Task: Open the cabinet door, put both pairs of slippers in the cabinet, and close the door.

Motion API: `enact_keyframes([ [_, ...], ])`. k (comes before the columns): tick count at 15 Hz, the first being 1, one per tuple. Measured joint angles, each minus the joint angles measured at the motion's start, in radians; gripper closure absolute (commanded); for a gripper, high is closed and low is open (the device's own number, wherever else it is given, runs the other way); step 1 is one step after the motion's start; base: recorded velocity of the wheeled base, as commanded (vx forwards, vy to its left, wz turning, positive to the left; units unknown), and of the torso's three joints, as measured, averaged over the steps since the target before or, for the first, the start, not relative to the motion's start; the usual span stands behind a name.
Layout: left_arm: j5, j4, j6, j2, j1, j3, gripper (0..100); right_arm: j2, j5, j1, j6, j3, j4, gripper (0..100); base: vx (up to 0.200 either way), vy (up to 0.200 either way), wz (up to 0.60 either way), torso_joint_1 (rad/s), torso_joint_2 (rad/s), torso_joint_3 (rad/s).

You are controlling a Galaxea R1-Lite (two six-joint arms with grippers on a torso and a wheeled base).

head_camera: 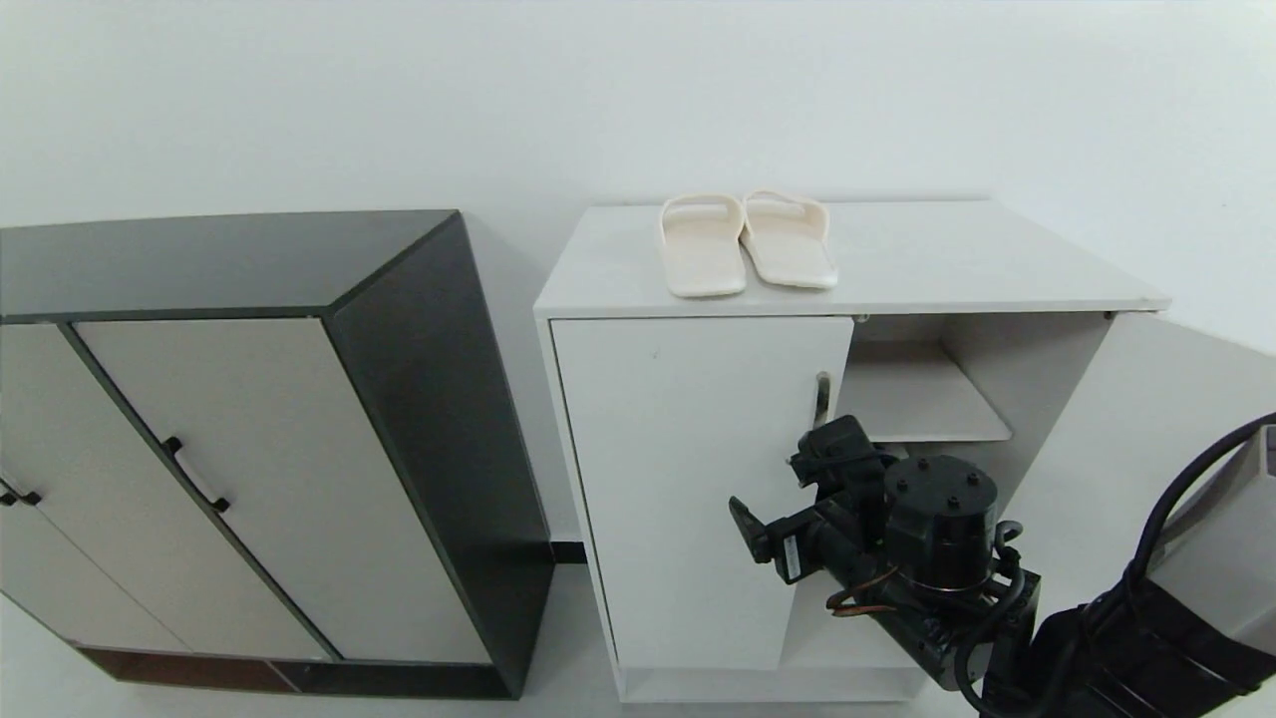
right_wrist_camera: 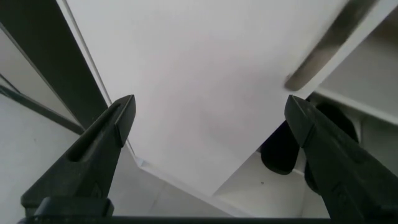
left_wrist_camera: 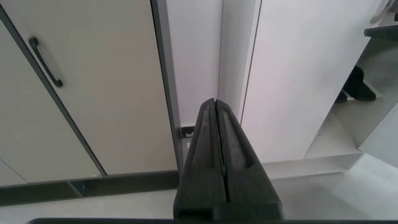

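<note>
Evidently the white cabinet (head_camera: 688, 499) stands open on its right, with the cream slippers (head_camera: 746, 242) on top. The right gripper (right_wrist_camera: 209, 106), jaws spread, hangs beside the shut door's handle (head_camera: 822, 399); the left gripper (left_wrist_camera: 216, 109) is pressed closed, empty. The next move is likely lifting the slippers inside.

A black-framed cabinet (head_camera: 419, 399) with pale doors (head_camera: 279, 519) and black bar handles (head_camera: 196, 475) stands well left of the right gripper (head_camera: 768, 487) — plain white wall (head_camera: 638, 90) behind, pale floor (head_camera: 40, 678) below.
</note>
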Motion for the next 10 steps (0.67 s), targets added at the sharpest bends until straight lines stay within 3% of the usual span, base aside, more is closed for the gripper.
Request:
enact_keyframes([
  [10,0.0,0.0,0.0,0.0,0.0,0.0,100,0.0,0.0,0.002,0.0,0.0,0.0,0,0.0,0.0,0.0,0.212,-0.52,-0.311],
])
